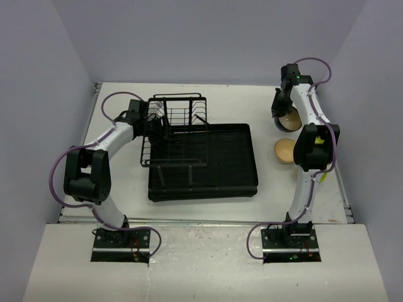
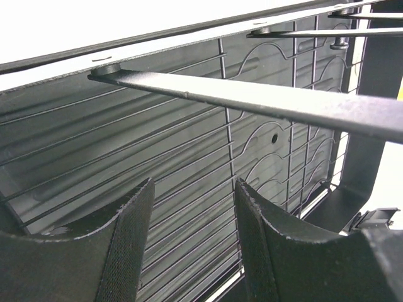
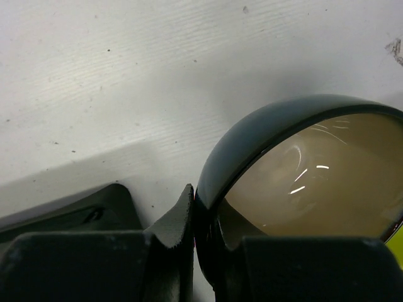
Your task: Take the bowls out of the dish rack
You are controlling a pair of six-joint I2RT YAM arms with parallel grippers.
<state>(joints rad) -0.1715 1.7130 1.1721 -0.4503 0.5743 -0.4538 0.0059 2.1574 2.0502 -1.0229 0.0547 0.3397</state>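
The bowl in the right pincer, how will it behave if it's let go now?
Glossy highlights inside the bowl suggest a slick surface, so it may slip in the right pincer, which pinches only its rim. It looks rigid, so probably won't flex. Round and held tilted, it could rock or roll before settling.
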